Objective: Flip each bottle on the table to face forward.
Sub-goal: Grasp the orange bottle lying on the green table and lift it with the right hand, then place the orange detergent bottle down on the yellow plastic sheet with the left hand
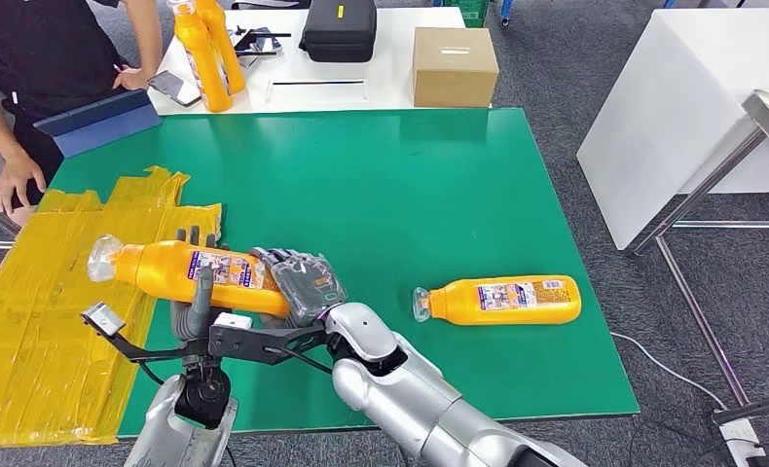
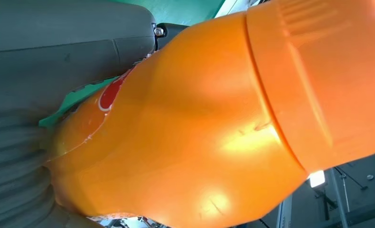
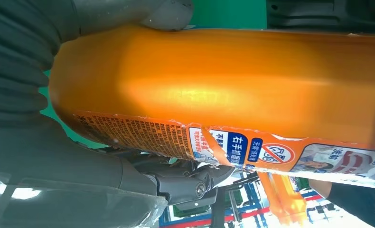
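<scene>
Left of frame, head view: left hand [image 1: 194, 292] raised from below, fingers spread up around held orange bottle [image 1: 191, 273], lying level, cap end toward yellow sheet [image 1: 40, 321]. Just right of it: right hand [image 1: 303, 284] wrapped over same bottle's base end, forearm angling in from lower centre. Only right grip closed on bottle, held over green mat [image 1: 381, 195]. Right of centre: second orange bottle [image 1: 502, 300] flat on mat, label up, well apart.

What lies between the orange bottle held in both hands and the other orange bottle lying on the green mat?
In the head view, the right hand and bare green mat separate the held orange bottle from the lying orange bottle.
</scene>
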`<action>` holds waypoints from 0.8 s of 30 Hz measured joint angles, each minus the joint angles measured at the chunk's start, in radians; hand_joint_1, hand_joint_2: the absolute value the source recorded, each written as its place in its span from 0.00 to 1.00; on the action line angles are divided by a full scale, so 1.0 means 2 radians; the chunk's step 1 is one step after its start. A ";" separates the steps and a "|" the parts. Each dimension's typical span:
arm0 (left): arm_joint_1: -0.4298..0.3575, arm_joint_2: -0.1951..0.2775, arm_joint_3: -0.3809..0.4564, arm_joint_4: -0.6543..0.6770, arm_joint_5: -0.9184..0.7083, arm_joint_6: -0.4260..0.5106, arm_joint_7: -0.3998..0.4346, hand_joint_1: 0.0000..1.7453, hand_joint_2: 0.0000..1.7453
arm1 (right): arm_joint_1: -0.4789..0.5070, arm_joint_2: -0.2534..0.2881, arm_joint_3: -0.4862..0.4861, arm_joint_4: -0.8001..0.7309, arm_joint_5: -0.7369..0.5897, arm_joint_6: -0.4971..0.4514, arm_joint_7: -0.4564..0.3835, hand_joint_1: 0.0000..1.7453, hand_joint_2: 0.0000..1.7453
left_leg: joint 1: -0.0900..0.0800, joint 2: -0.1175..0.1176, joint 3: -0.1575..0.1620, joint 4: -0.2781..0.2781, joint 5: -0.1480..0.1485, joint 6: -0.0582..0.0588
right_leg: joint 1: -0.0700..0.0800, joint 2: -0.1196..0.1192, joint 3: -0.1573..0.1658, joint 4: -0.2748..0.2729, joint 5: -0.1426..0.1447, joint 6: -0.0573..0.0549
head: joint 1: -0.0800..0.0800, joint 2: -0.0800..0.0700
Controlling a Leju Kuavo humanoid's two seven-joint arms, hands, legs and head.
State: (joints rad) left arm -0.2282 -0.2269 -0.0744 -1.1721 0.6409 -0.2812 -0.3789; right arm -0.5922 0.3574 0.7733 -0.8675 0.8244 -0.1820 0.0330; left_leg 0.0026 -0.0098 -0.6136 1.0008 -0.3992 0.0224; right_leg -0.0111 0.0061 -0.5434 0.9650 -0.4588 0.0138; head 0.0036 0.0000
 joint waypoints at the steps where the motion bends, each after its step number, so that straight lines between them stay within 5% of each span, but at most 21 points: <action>1: 0.000 0.000 0.000 0.000 0.000 0.000 0.000 0.00 1.00 | 0.000 0.000 0.000 0.000 0.000 0.000 0.000 1.00 1.00 | 0.000 0.000 0.000 0.000 0.000 0.000 | 0.000 0.000 0.000 0.000 0.000 0.000 | 0.000 0.000; 6: 0.004 -0.002 0.004 -0.007 -0.003 0.006 0.001 0.00 1.00 | -0.003 0.000 0.010 0.001 -0.010 0.001 0.002 1.00 1.00 | 0.000 0.000 0.000 0.000 0.000 0.000 | 0.000 0.000 0.000 0.000 0.000 0.000 | 0.000 0.000; 7: 0.006 -0.002 0.005 -0.010 -0.004 0.009 0.001 0.11 1.00 | -0.004 0.000 0.014 0.001 -0.015 0.002 0.003 1.00 1.00 | 0.000 0.000 0.000 0.000 0.000 0.000 | 0.000 0.000 0.000 0.000 0.000 0.000 | 0.000 0.000; 10: 0.013 -0.003 0.009 -0.021 -0.008 0.017 0.003 0.86 1.00 | -0.007 0.000 0.029 0.002 -0.029 0.001 0.009 1.00 1.00 | 0.000 0.000 0.000 0.000 0.000 0.000 | 0.000 0.000 0.000 0.000 0.000 0.000 | 0.000 0.000; 11: 0.016 -0.003 0.010 -0.025 -0.009 0.019 0.004 1.00 1.00 | -0.008 0.000 0.034 0.003 -0.032 0.001 0.010 1.00 1.00 | 0.000 0.000 0.000 0.000 0.000 0.000 | 0.000 0.000 0.000 0.000 0.000 0.000 | 0.000 0.000; 24: 0.049 -0.015 0.031 -0.075 -0.016 0.023 0.009 1.00 1.00 | -0.020 0.000 0.076 0.018 -0.062 -0.006 0.004 1.00 1.00 | 0.000 0.000 0.000 0.000 0.000 0.000 | 0.000 0.000 0.000 0.000 0.000 0.000 | 0.000 0.000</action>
State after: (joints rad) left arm -0.1310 -0.2560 -0.0123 -1.3229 0.6097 -0.2342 -0.3618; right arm -0.6325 0.3581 0.9257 -0.8322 0.7003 -0.1936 0.0408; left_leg 0.0027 -0.0097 -0.6136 1.0007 -0.3992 0.0224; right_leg -0.0111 0.0061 -0.5435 0.9649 -0.4589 0.0137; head 0.0036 0.0000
